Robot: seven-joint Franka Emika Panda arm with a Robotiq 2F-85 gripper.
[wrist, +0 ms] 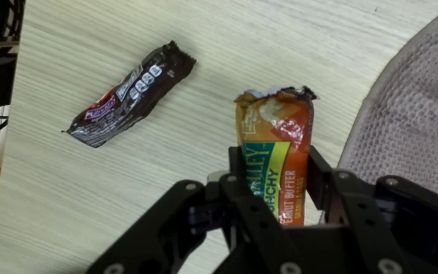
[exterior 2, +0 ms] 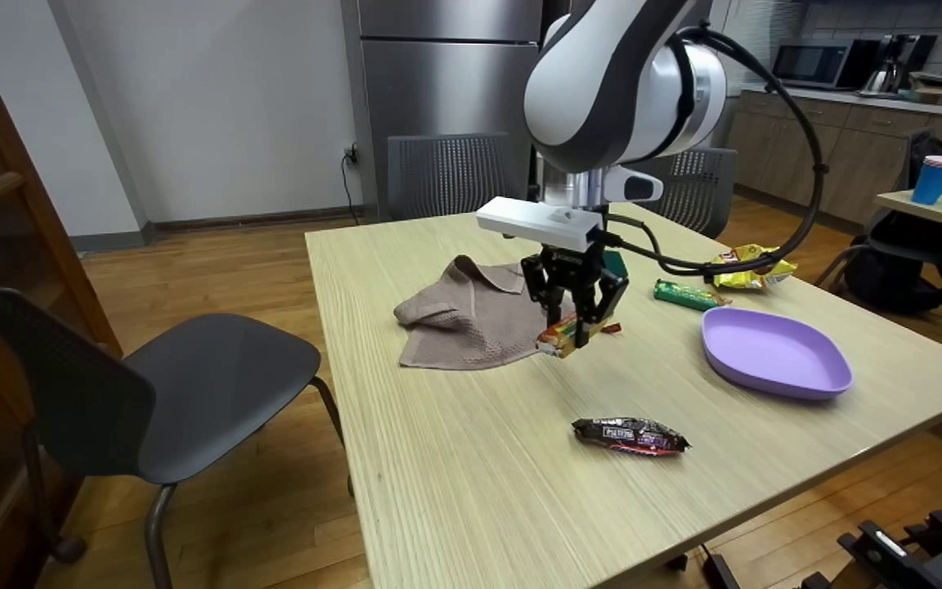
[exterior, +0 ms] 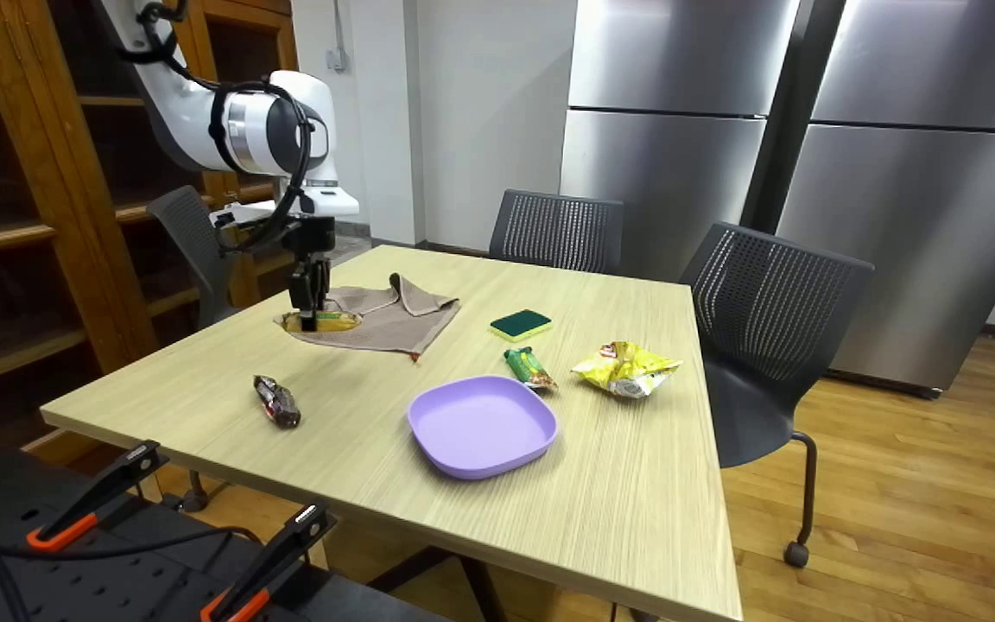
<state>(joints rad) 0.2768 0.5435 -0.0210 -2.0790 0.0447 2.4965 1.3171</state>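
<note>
- Peanut butter granola bar [wrist: 276, 125]: raised above the tabletop [exterior 2: 455, 458], just off the edge of the brown towel [exterior 2: 479, 327] in the wrist view.
- Tool [wrist: 274, 163]: partly open, its jaws parted only by the bar's width and gripping it by the two long sides.
- Step in hand, as I judge it: the grip is made and the bar lifted, so this is the carrying stage; the next move calls for an even squeeze and enough height to clear the towel's folds.
- Dark brown candy bar [wrist: 131, 95]: apart from the towel, on the granola bar's side of it.
- Green-and-yellow sponge [exterior: 521, 325]: near the towel, not touching.
- Green snack bar [exterior: 530, 369]: farther from the towel than the sponge.
- Purple plate [exterior: 482, 423]: well apart from the towel.
- Yellow snack bag [exterior: 627, 369]: crumpled, farthest from the towel.
</note>
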